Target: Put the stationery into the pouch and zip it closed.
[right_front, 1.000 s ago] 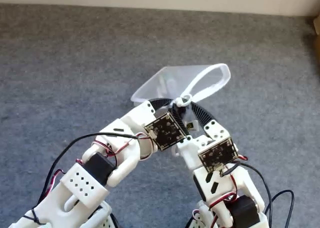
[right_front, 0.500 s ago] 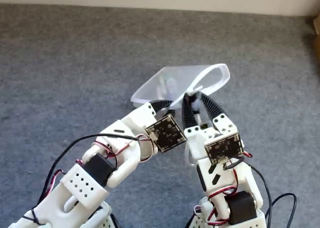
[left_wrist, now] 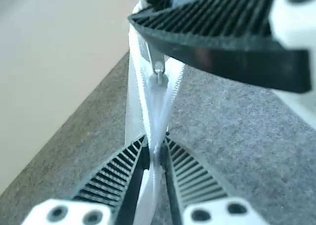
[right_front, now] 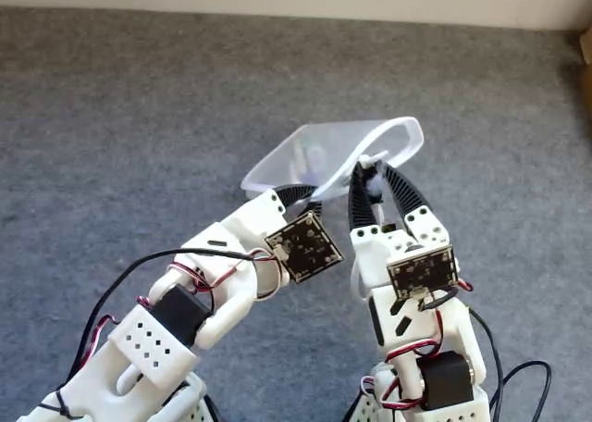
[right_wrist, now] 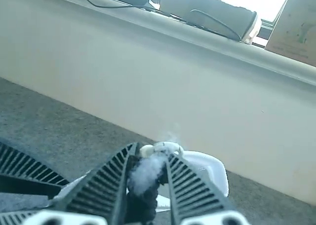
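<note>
Clear pouch [right_front: 265, 173] holds stationery [right_front: 313, 154], seemingly.

pouch [right_front: 298, 155]: clear plastic, contents too faint to tell | zipper band [right_front: 400, 133]: white, bowed into an open loop | spot: middle of the grey tabletop [right_front: 139, 98]

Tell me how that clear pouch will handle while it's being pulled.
Probably floppy: the edge of the pouch folds into a thin strip where the left gripper pinches it. Likely light, as its walls look thin and see-through. The plastic looks smooth, so it may slip when the right gripper tugs the zipper pull.
</note>
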Motion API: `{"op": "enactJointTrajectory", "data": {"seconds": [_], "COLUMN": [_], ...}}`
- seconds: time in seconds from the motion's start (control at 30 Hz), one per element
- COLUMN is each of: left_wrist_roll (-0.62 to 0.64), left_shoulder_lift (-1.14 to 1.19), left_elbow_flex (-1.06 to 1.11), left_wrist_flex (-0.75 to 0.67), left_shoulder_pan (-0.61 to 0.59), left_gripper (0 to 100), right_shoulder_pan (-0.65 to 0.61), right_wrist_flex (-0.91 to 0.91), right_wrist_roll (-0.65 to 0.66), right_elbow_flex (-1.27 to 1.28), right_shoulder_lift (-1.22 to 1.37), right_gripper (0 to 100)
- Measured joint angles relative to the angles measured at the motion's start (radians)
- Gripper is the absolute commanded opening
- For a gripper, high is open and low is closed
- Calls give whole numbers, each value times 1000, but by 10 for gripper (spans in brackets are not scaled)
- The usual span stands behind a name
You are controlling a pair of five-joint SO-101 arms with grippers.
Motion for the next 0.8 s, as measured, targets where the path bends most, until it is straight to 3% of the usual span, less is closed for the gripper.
{"op": "enactJointTrajectory", "data": {"seconds": [0.4, 0.8], "left_wrist_roll": [17, 25], "left_shoulder_lift": [-46, -445], "left_elbow_flex": [-37, -34], "left_wrist_flex": [124, 462], "left_shoulder_pan": [-34, -86], "left_gripper": [7, 7], "right_shoulder_pan": [3, 15], "right_wrist_flex": [0, -6], "right_wrist_roll": [-2, 18], "right_elbow_flex": [0, -2], "right_shoulder_lift": [0, -2], "right_gripper": [4, 4]}}
